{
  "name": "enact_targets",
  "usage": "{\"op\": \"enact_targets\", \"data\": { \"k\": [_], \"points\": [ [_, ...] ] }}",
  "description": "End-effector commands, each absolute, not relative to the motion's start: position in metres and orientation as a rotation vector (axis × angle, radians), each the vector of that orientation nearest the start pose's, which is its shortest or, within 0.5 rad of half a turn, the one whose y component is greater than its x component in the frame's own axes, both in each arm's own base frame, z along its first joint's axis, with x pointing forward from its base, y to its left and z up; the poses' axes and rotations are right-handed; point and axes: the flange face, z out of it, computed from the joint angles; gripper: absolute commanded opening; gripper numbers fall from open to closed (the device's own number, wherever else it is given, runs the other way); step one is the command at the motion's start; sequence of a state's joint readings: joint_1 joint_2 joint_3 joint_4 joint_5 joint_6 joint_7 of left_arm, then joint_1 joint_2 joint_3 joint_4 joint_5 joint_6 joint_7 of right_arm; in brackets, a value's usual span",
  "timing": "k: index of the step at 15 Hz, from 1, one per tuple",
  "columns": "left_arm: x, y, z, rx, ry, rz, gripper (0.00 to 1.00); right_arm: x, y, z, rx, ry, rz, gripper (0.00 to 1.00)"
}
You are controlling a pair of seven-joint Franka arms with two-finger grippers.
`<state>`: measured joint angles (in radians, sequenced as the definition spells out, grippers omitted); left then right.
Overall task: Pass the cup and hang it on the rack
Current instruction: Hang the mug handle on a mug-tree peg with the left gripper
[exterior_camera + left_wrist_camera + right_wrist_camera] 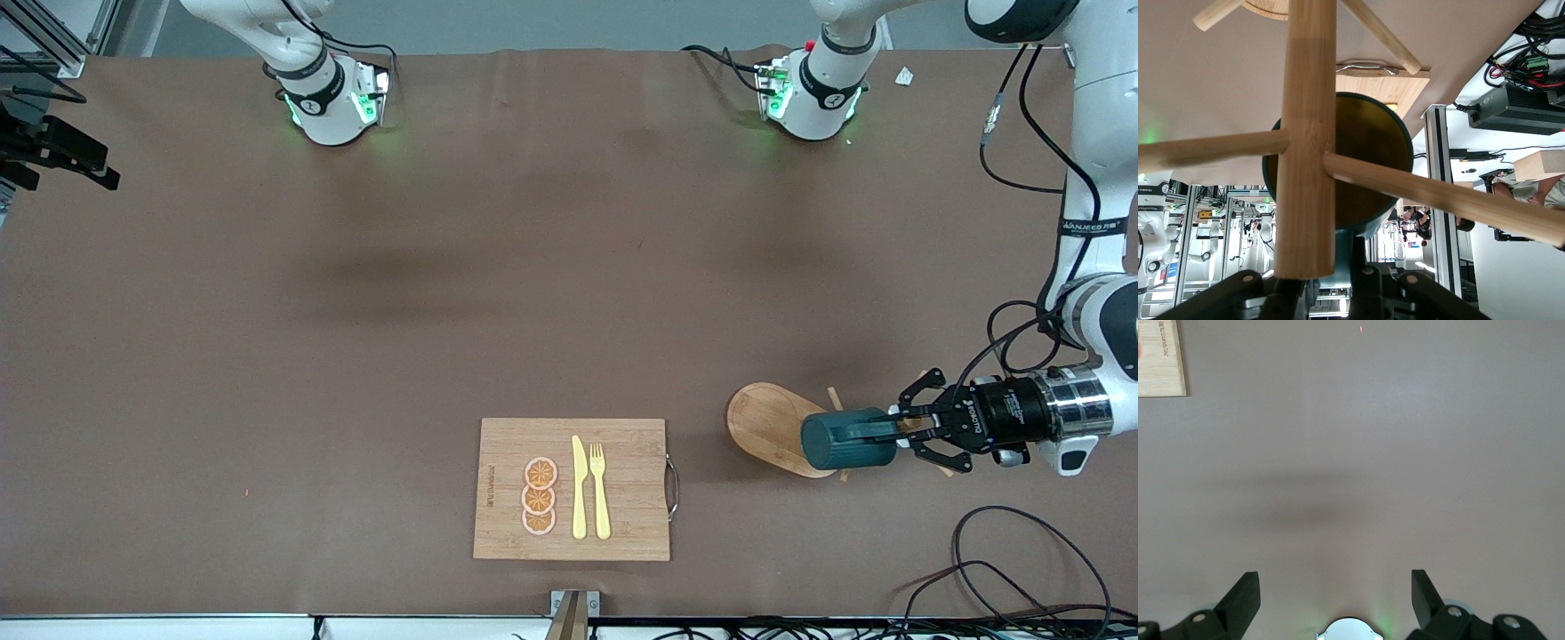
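Observation:
The dark teal cup lies on its side in the air over the rack, above the rack's oval base. My left gripper is shut on the cup's handle. In the left wrist view the rack's post and a thin peg cross in front of the cup's yellowish inside; the left gripper sits just below. I cannot tell whether the cup touches a peg. My right gripper hangs open over bare table near its own base and waits.
A rectangular wooden cutting board with orange slices, a yellow knife and a fork lies near the table's front edge. Loose black cables lie at the left arm's end, nearer the front camera.

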<state>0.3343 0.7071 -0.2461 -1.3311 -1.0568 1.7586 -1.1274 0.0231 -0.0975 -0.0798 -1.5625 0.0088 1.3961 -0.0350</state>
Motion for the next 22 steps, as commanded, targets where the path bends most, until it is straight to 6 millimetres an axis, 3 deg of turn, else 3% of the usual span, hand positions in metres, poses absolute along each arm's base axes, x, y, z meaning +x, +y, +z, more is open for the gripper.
{"op": "enact_targets", "data": {
  "k": [1, 3, 4, 5, 9, 13, 17, 21, 22],
  "points": [
    [0.726, 0.032, 0.363, 1.409, 1.507, -0.932, 0.28, 0.498, -0.032, 0.667, -3.126, 0.013, 0.093, 1.00],
    [0.726, 0.029, 0.363, 1.412, 1.510, -0.934, 0.68, 0.498, -0.032, 0.667, -3.126, 0.013, 0.093, 1.00],
    [0.726, 0.027, 0.365, 1.416, 1.508, -0.935, 0.93, 0.498, -0.032, 0.666, -3.126, 0.013, 0.095, 1.00],
    [0.727, 0.026, 0.367, 1.416, 1.506, -0.934, 1.00, 0.498, -0.032, 0.666, -3.126, 0.013, 0.095, 1.00],
    [0.726, 0.022, 0.387, 1.419, 1.504, -0.922, 1.00, 0.498, -0.032, 0.666, -3.126, 0.013, 0.098, 1.00],
    [0.721, 0.010, 0.428, 1.510, 1.495, -0.858, 1.00, 0.497, -0.033, 0.663, -3.125, 0.017, 0.110, 1.00],
    [0.699, -0.055, 0.496, 1.846, 1.423, -0.689, 1.00, 0.497, -0.032, 0.663, -3.125, 0.015, 0.107, 1.00],
    [0.673, -0.136, 0.524, 2.217, 1.240, -0.536, 1.00, 0.498, -0.033, 0.663, -3.136, 0.010, 0.109, 1.00],
    [0.670, -0.143, 0.527, 2.263, 1.214, -0.508, 1.00, 0.498, -0.033, 0.664, -3.136, 0.010, 0.102, 1.00]
  ]
}}
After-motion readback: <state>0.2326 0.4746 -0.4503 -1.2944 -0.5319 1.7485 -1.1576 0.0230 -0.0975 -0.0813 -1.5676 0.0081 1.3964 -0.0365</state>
